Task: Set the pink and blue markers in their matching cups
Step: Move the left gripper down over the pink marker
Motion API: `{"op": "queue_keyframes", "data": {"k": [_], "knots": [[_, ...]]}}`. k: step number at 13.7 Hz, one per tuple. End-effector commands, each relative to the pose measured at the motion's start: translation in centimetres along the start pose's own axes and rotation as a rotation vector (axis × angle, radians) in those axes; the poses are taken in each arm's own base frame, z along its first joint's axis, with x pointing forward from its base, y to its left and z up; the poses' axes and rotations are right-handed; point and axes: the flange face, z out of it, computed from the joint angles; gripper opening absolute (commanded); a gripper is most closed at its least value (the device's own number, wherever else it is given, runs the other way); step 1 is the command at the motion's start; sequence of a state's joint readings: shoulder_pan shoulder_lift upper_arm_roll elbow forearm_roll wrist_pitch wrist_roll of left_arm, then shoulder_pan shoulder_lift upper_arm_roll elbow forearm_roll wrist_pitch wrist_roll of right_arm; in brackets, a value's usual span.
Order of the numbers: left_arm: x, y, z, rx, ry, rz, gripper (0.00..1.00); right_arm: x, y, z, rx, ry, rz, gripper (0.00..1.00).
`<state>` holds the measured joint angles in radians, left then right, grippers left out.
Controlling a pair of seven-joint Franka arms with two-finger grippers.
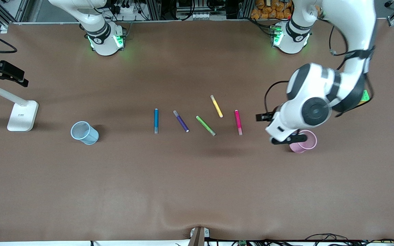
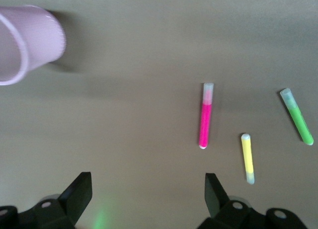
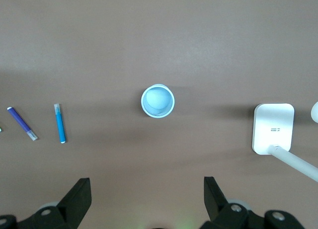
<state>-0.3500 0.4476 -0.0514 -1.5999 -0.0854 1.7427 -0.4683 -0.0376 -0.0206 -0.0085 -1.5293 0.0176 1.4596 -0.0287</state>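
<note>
On brown table (image 1: 197, 188), pink marker (image 1: 238, 122) lying, left claw (image 1: 287, 138) spread, right claw (image 3: 146, 201) spread.

translucent plastic cups (image 1: 84, 133), matt table (image 1: 197, 188)

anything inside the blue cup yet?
No. The right wrist view looks straight down into the blue cup and shows only its bare bottom. The blue marker lies on the table beside the purple marker.
</note>
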Motion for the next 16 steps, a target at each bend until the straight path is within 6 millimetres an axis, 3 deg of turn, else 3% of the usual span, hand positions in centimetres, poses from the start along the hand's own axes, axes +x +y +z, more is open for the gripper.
{"op": "queue_keyframes", "data": {"k": [1, 4, 6, 11, 16], "knots": [[1.3, 2.6, 3.5, -0.025, 0.002, -0.044, 1.00, 0.2, -0.3, -0.4, -0.004, 0.001, 0.006, 1.00], [2.3, 4.0, 7.2, -0.076, -0.044, -0.063, 0.98, 0.2, -0.3, -0.4, -0.004, 0.000, 0.006, 1.00], [2.2, 5.1, 8.1, -0.086, -0.037, -0.056, 0.95, 0.2, -0.1, -0.3, -0.004, 0.000, 0.009, 1.00], [3.8, 5.6, 12.2, -0.099, -0.035, -0.072, 0.81, 0.3, 0.3, -0.1, -0.005, -0.008, 0.015, 1.00], [4.1, 7.0, 14.5, -0.123, -0.027, -0.075, 0.71, 0.4, 0.5, 0.2, -0.005, -0.012, 0.018, 1.00]]}}
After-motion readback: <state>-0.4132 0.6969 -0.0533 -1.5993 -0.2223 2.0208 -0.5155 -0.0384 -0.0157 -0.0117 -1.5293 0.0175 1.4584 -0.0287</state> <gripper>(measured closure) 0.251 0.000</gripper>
